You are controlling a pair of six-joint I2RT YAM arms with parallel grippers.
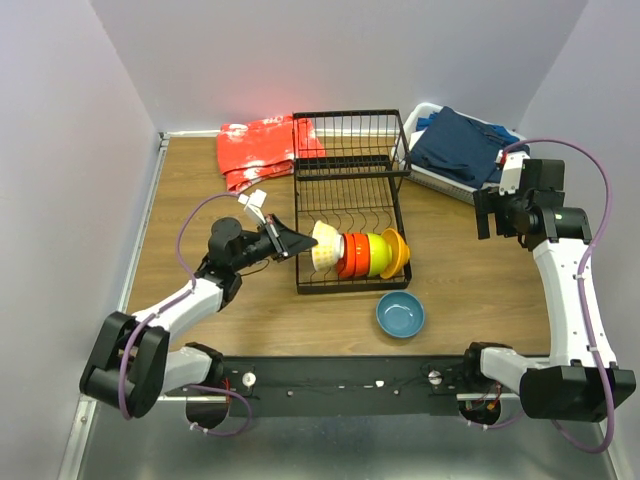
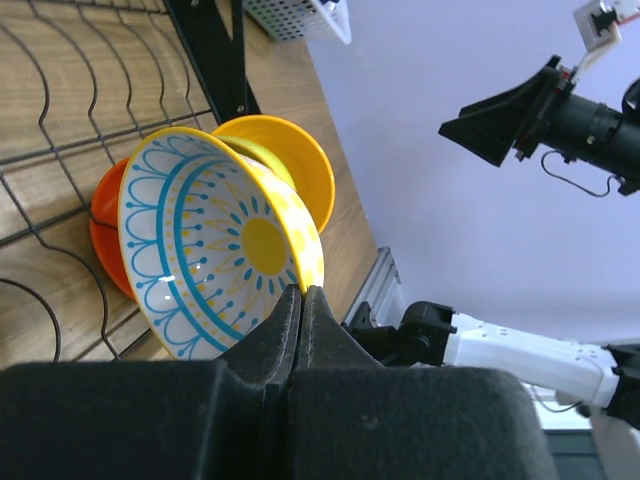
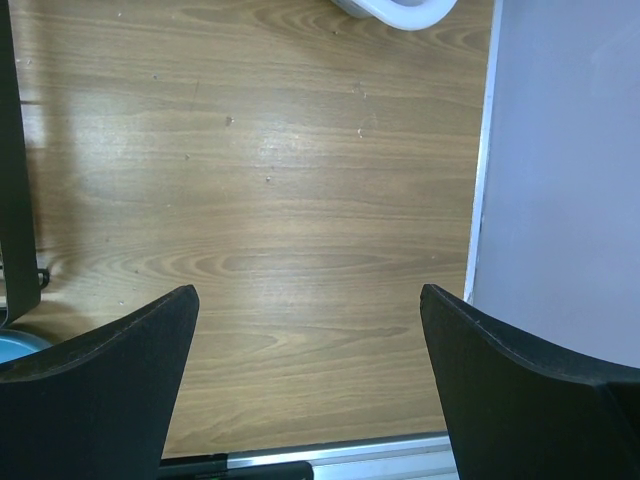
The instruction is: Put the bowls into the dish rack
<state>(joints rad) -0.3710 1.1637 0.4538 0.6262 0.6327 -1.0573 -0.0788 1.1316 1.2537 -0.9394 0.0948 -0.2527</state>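
Black fingers (image 2: pixel 265 345) of the left gripper (image 2: pixel 302 292) are filling the bottom of the left wrist view. They are pressing together, with the rim of the white bowl between them. Their tips are sitting at the lower rim of the white bowl (image 2: pixel 205 255).

From above, this gripper is pointing at the left side of the rack (image 1: pixel 350 289). The white bowl is standing on its edge in the front lower part of the rack, at the left end of a row, with its patterned inside facing the gripper. To its right the red bowl (image 1: pixel 352 256), the green bowl (image 1: pixel 377 255) and the yellow bowl (image 1: pixel 397 252) are standing on edge too, packed close one after another.

On the table (image 1: pixel 200 200) a blue bowl (image 1: pixel 400 314) is sitting upright, near the front right corner of the rack but apart from it.

The right gripper (image 3: pixel 310 380) is hanging over bare wood to the right of the rack, its jaws spread wide and holding nothing.

A red cloth (image 1: pixel 260 150) is lying at the back left of the rack. A white basket (image 1: pixel 425 112) with a blue cloth (image 1: pixel 455 145) is sitting at the back right.
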